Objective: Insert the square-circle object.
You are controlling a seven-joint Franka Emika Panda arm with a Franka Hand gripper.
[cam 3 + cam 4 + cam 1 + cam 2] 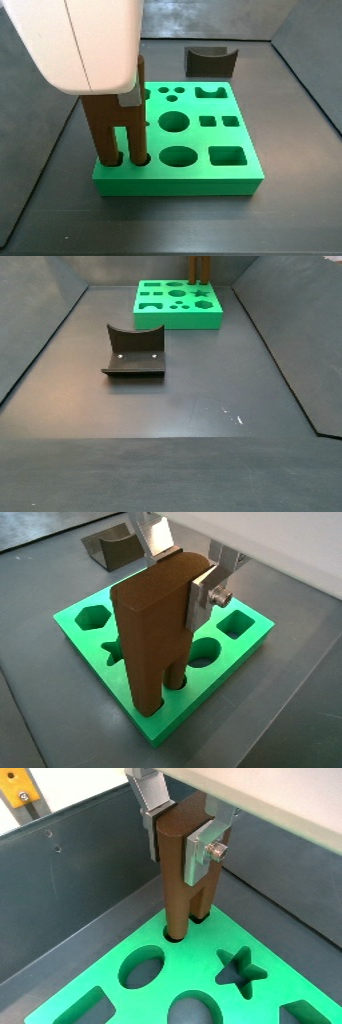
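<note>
The square-circle object (147,642) is a tall brown block standing upright, and its two prongs reach down into holes at a corner of the green board (187,712). My gripper (183,574) is shut on the block's upper end, one silver finger on each side. Another wrist view shows the gripper (181,838), the block (181,878) and the prong tips sunk into the board (187,963). In a side view the block (114,125) stands at the board's (181,183) near left corner, with the gripper mostly hidden behind the white arm housing. It also shows far off (201,268).
A dark grey U-shaped block (134,351) lies on the grey floor away from the green board (174,318); it also shows in other views (210,60) (114,547). The board has several other open shaped holes. Grey walls enclose the floor.
</note>
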